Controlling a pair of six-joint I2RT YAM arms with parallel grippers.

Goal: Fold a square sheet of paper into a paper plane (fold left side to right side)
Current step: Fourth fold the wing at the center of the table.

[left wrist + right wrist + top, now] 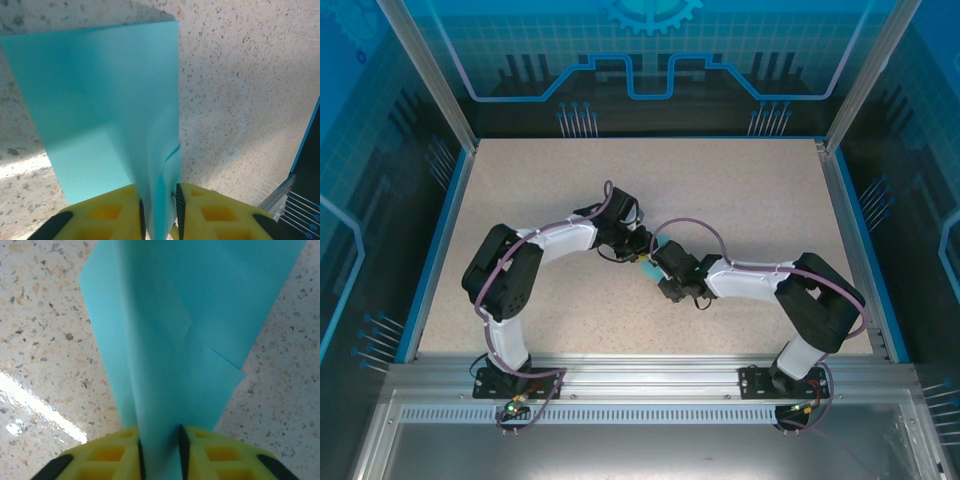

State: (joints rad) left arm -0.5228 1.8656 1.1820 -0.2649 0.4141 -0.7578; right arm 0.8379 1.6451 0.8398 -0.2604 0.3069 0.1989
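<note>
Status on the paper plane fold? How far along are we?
Done: the sheet of paper is already creased; the right wrist view shows overlapping layers and a diagonal folded edge. In hand: the left gripper and right gripper both pinch it from opposite sides near the middle of the table. Left: no pointed dart with ridge and wings yet, so more folds likely remain.
</note>
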